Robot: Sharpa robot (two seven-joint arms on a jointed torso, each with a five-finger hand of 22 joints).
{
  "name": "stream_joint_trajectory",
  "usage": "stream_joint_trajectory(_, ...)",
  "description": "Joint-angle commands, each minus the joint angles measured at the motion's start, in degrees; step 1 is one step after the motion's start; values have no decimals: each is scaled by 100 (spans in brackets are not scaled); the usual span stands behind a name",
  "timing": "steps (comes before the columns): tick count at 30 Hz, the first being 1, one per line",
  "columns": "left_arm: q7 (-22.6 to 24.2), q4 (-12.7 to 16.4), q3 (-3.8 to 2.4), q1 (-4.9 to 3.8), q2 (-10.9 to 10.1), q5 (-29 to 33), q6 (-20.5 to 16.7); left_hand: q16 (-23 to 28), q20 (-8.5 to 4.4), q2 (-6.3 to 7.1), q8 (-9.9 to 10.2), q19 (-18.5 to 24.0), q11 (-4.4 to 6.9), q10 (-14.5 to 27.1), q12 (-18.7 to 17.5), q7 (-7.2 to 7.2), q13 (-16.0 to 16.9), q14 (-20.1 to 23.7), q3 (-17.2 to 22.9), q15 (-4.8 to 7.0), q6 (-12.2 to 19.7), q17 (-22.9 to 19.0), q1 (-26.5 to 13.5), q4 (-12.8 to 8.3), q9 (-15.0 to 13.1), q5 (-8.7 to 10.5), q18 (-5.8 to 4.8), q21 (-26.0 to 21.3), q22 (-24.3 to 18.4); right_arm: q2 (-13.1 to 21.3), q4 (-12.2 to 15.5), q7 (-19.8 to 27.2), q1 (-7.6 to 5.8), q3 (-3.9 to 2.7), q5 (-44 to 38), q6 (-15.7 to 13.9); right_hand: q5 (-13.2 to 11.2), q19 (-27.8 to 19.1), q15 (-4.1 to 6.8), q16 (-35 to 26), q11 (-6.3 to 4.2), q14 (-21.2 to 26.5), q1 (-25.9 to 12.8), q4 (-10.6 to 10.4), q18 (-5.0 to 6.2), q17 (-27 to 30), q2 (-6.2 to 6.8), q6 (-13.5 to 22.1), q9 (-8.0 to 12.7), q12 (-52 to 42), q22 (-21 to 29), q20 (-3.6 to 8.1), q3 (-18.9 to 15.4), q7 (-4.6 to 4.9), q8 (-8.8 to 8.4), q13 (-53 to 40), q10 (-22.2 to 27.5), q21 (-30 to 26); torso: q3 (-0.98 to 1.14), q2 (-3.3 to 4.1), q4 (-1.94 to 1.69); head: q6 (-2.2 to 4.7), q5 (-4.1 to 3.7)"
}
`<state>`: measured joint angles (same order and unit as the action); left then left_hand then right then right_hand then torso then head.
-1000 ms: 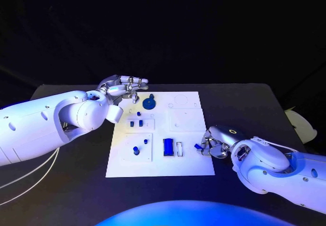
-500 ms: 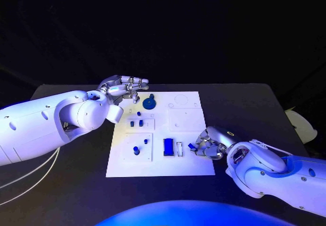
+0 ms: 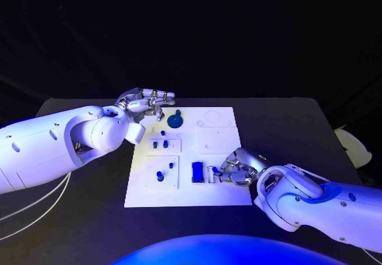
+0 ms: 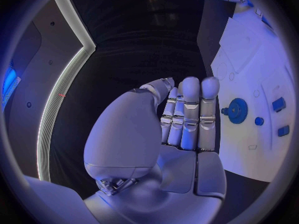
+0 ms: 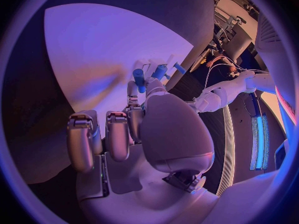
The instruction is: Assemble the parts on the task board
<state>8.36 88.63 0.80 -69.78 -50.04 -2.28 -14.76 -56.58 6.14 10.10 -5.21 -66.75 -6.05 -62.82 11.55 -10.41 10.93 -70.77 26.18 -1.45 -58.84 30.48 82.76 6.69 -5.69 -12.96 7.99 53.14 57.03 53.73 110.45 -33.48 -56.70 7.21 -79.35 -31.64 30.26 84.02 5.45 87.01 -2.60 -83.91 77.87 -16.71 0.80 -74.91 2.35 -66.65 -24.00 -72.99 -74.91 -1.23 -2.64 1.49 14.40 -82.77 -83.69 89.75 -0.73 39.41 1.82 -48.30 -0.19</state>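
Note:
The white task board (image 3: 223, 190) lies mid-table. On it are a blue gear (image 3: 175, 120), several small blue pegs (image 3: 159, 144) and a blue block (image 3: 196, 171). My right hand (image 3: 236, 171) is over the board's lower right area, just right of the block, and pinches a small blue peg (image 3: 216, 170) at its fingertips. The right wrist view shows that peg (image 5: 138, 78) held above the board (image 5: 99, 45). My left hand (image 3: 148, 101) hovers at the board's far left corner near the gear (image 4: 237, 110), fingers (image 4: 190, 112) straight and holding nothing.
Black table (image 3: 88, 187) surrounds the board on all sides. A narrow white slot piece (image 3: 210, 175) sits between the blue block and my right hand. A pale object (image 3: 354, 146) lies off the table's right edge.
My right hand has moved left from the board's right edge onto the board, carrying the blue peg toward the blue block. The left hand has stayed put.

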Motion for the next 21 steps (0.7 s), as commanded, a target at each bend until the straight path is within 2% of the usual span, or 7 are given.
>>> stream_joint_trajectory(1,13,15,-4,-2,15,13,94,-27,36,-27,-23,10,-11,44,31,15,7,41,19,2,-33,-5,22,-20,-2,-15,87,-36,-6,-63,-40,104,2,-1,194,-5,23,598,25,37,11,-502,-89,0,-80,-995,-5,-45,-7,-50,-1509,41,51,7,35,492,-67,25,3,3,1,2,6)
stream_joint_trajectory(7,4,24,-4,-2,13,13,103,-28,35,-26,-26,8,-10,48,33,16,7,42,20,3,-35,-7,24,-24,-2,-15,86,-31,-1,-161,-117,121,2,-1,241,60,-40,598,31,53,2,-508,-204,3,-80,-1025,-11,-76,-18,-100,-1509,45,62,-4,49,453,-95,25,7,6,4,24,10)
stream_joint_trajectory(21,-29,29,-4,-2,11,13,162,-24,34,-23,-27,14,-12,52,34,13,7,46,19,3,-32,-17,21,-25,-1,-14,89,-42,-10,-297,-246,101,2,-1,308,217,-117,598,34,59,0,-510,-366,2,-80,-1036,-14,-91,-29,-125,-1509,49,67,-7,56,428,-110,25,9,2,7,-12,20)
